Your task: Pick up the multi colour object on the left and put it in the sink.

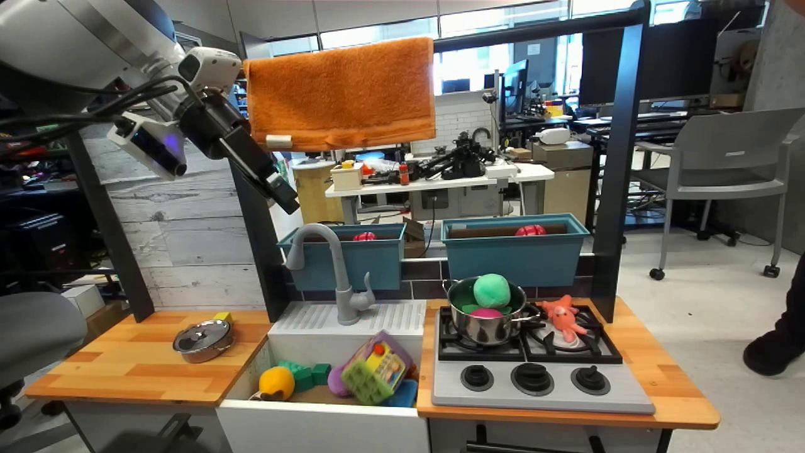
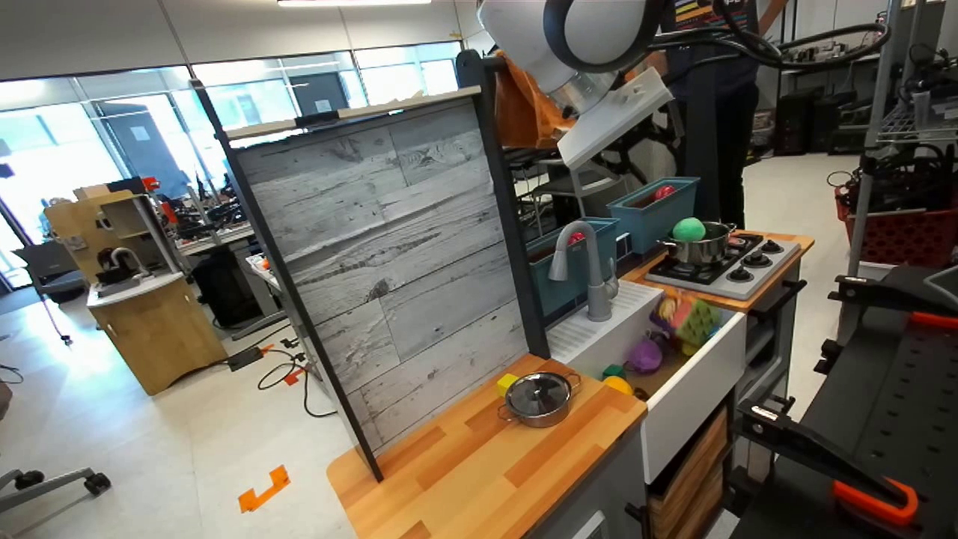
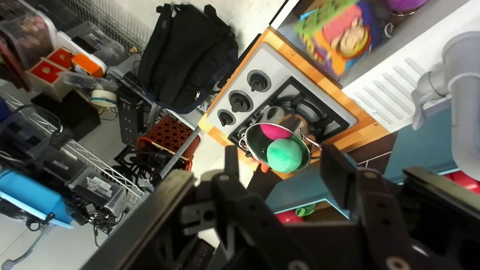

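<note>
The multi colour object (image 1: 377,370) is a soft cube with green, yellow, purple and orange faces. It is tumbling into the white sink (image 1: 324,428), at the side nearest the stove. It also shows in an exterior view (image 2: 688,320) and at the top of the wrist view (image 3: 339,35), slightly blurred. The sink's front panel shows in an exterior view too (image 2: 694,393). My gripper (image 1: 284,194) is high above the sink and faucet, well apart from the cube. In the wrist view the gripper (image 3: 279,159) has its fingers spread with nothing between them.
A tall grey faucet (image 1: 339,270) stands behind the basin. The sink holds a yellow toy (image 1: 277,382) and green blocks (image 1: 304,377). A pot with balls (image 1: 487,324) stands on the stove (image 1: 534,393). A lidded metal pan (image 1: 203,341) and yellow block (image 1: 223,317) sit at one end.
</note>
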